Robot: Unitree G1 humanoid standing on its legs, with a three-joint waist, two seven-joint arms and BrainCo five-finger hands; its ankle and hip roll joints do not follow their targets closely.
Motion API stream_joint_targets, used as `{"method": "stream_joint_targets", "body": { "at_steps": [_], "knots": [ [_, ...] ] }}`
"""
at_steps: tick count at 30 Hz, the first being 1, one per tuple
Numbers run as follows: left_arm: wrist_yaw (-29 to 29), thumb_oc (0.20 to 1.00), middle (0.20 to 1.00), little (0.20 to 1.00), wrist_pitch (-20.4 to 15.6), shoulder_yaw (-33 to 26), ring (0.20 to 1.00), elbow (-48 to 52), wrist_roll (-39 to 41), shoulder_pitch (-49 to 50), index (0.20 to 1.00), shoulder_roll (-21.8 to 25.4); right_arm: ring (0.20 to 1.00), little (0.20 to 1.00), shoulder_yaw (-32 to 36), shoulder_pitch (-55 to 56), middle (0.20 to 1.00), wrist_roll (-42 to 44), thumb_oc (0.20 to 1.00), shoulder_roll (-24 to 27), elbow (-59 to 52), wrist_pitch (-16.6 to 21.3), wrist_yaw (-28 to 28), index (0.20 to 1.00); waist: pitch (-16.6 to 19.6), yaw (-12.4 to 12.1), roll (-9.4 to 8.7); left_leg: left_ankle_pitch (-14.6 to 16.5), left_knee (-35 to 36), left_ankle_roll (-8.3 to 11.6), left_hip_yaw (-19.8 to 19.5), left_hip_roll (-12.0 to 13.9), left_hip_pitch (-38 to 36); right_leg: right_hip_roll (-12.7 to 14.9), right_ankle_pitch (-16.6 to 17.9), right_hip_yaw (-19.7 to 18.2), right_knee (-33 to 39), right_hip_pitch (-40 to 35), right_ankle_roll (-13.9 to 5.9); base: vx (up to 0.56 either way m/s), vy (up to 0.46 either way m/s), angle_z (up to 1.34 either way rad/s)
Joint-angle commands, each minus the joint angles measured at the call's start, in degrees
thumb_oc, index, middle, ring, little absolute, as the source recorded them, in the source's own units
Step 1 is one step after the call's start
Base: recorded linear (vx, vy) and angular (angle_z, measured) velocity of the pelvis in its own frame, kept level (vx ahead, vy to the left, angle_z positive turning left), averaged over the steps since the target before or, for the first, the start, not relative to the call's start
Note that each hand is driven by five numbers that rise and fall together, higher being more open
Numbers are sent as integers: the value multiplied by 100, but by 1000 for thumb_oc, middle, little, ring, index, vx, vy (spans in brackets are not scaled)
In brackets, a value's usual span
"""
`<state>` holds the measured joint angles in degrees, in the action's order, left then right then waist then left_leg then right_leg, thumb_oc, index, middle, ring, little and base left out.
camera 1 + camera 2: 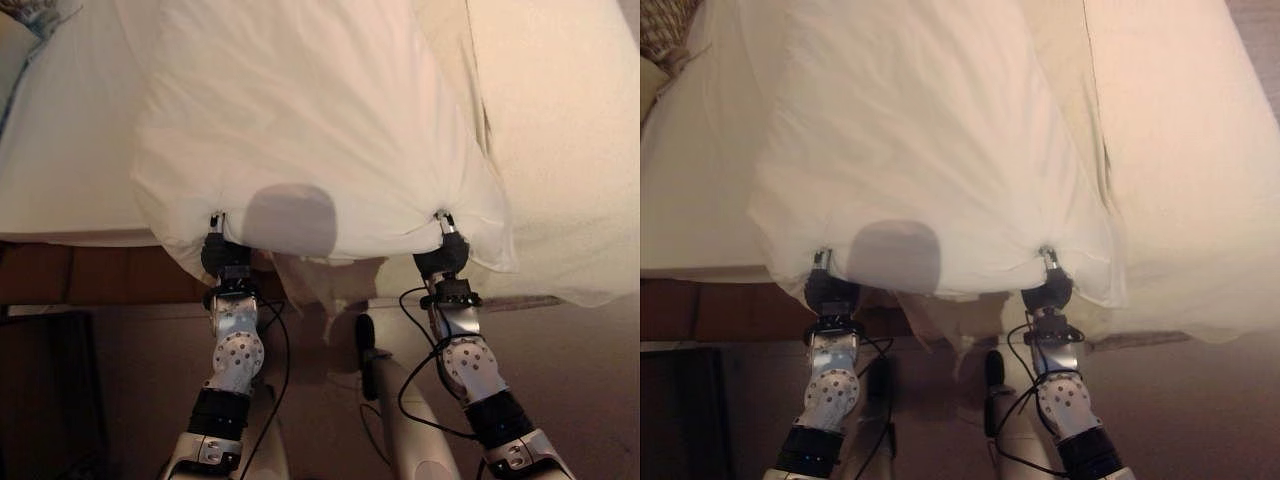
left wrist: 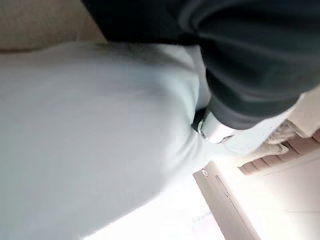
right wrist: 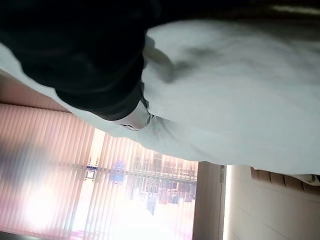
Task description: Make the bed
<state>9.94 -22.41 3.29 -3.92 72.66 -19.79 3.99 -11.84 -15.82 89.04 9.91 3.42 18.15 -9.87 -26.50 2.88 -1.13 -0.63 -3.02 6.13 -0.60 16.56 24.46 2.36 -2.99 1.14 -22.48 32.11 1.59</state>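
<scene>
White duvet (image 1: pixel 310 130) over bed (image 1: pixel 570 130)

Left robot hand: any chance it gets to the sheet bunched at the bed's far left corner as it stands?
Probably not. The left robot hand is pinching the near edge of the white duvet, as is the right robot hand. The bunched sheet lies at the far side of the bed, with the raised duvet between.

Bright daylight comes through vertical blinds (image 3: pixel 65 165) over a window. A pale wall (image 3: pixel 260 210) stands beside them, and the floor (image 1: pixel 320 400) below is dim brownish.
</scene>
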Motion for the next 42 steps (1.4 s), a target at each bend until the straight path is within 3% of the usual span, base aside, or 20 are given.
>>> {"method": "stream_joint_targets", "body": {
  "at_steps": [1,2,3,5,6,7,8,9,10,15,22,24,27,31,32,33,34,35,39,42],
  "knots": [
    [-304,200,200,200,-437,-391,200,340,-266,-39,200,496,200,200,268,417,200,-32,200,18,-581,200,-413,200,407,38,-36,-785,-56,94,65,-423,110,625,562,-221,1067,-534,-1053,85,678,20],
    [-412,200,200,200,-309,-281,200,172,-216,-32,200,537,200,200,371,580,200,-106,200,-67,-692,220,-385,200,415,131,-62,-313,-740,13,266,-677,261,1134,1061,-219,1560,-830,-1235,80,675,38],
    [-416,200,200,200,-309,-281,200,168,-212,-35,200,541,200,200,371,579,200,-108,200,-69,-695,220,-382,200,429,133,-66,-322,-751,7,265,-685,290,1141,1085,-221,1581,-816,-1240,100,678,61],
    [-490,200,200,200,-263,-209,200,100,-184,9,200,598,200,200,346,656,200,-100,200,-128,-805,161,-427,200,452,188,-45,-20,-1036,-160,327,-999,396,1623,1936,-265,2047,-925,-1348,77,719,51],
    [-468,200,200,200,-161,-205,200,124,-305,209,200,637,200,200,290,660,200,-130,200,-231,-864,153,-396,200,452,63,9,245,-1258,-284,636,-1070,363,1925,2219,499,2482,-978,-1323,60,713,27],
    [-464,200,200,200,-160,-206,200,129,-308,211,200,639,200,200,288,661,200,-132,200,-234,-867,153,-393,200,468,83,1,225,-1251,-293,627,-1092,386,1945,2236,512,2500,-971,-1328,33,627,-16],
    [-475,200,200,200,-126,-210,200,124,-419,246,200,658,200,200,300,637,200,-154,200,-232,-856,137,-395,200,461,72,14,269,-1234,-353,693,-1137,349,1792,1873,608,2357,-1014,-1210,-17,494,-66],
    [-510,200,200,200,-159,-149,200,124,-457,181,200,622,200,200,248,627,200,-127,200,-185,-827,132,-439,200,451,203,37,229,-1057,-472,774,-1419,296,1227,1335,220,1984,-818,-1058,-18,490,-72],
    [-511,200,200,200,-159,-151,200,122,-456,177,200,622,200,200,248,624,200,-125,200,-184,-825,132,-440,200,465,198,27,208,-1038,-475,788,-1427,307,1235,1335,201,1964,-782,-1058,-6,480,-51],
    [-363,200,200,200,-134,-82,200,98,-547,138,200,372,200,200,175,754,200,-79,200,-102,-659,222,-495,200,359,369,7,-5,-263,-577,1125,-2034,-322,-364,749,-117,1467,-569,-770,15,285,-24],
    [-292,200,200,200,-163,-3,200,69,-492,202,200,71,200,200,186,798,200,-70,200,51,-570,210,-420,200,430,397,407,-30,-306,-593,1212,-2209,-234,-431,712,-177,1438,-562,-673,-4,35,-4],
    [-301,200,200,200,-148,11,200,136,-432,298,200,0,200,200,240,777,200,-85,200,115,-518,202,-366,200,436,381,506,-42,-692,-504,1282,-2179,-62,-334,686,-151,1564,-689,-634,-22,-85,-3],
    [-221,200,200,200,-205,64,200,154,-362,289,200,-86,200,200,270,738,200,-109,200,179,-434,206,-296,200,285,307,586,-445,-1650,8,1179,-2121,362,-313,647,-32,1525,-838,-488,-44,-132,17],
    [-172,200,200,200,-200,-38,200,245,-388,363,200,-110,200,200,351,605,200,-195,200,212,-346,313,-157,200,398,348,427,-141,-1571,-260,1178,-1605,297,-133,537,-54,1419,-866,-471,-2,-36,29],
    [-161,200,200,200,-203,-51,200,296,-436,394,200,-91,200,200,326,563,200,-244,200,229,-301,321,-139,200,403,297,378,-122,-1418,-309,873,-1520,262,-124,483,-93,1365,-857,-477,9,32,6],
    [-88,200,200,200,-296,-190,200,374,-499,457,200,-7,200,200,274,507,200,-184,200,213,-197,335,-173,200,410,229,276,-542,-654,-270,372,-1012,55,-92,377,-196,1058,-682,-461,10,30,-5],
    [-86,200,200,200,-295,-192,200,376,-500,456,200,-5,200,200,273,503,200,-181,200,212,-193,335,-176,200,422,231,271,-579,-614,-267,374,-1015,58,-90,391,-198,1060,-660,-457,16,138,-34],
    [-14,200,200,200,-409,-291,200,478,-544,468,200,61,200,200,242,453,200,-218,200,268,-70,342,-133,200,399,145,253,-989,-37,-160,188,-571,-133,-24,278,-240,785,-490,-506,6,104,-28],
    [49,200,200,200,-525,-410,200,487,-526,408,200,127,200,200,280,408,200,-262,200,288,27,389,-5,200,412,42,306,-1501,797,80,188,-61,-354,82,149,-318,458,-301,-631,24,264,-17],
    [19,200,200,200,-643,-316,200,233,-324,110,200,206,200,200,309,363,200,-253,200,201,196,440,56,200,415,33,411,-1262,802,214,424,-68,-317,367,325,-278,589,-200,-923,31,435,-1]
  ]
}}
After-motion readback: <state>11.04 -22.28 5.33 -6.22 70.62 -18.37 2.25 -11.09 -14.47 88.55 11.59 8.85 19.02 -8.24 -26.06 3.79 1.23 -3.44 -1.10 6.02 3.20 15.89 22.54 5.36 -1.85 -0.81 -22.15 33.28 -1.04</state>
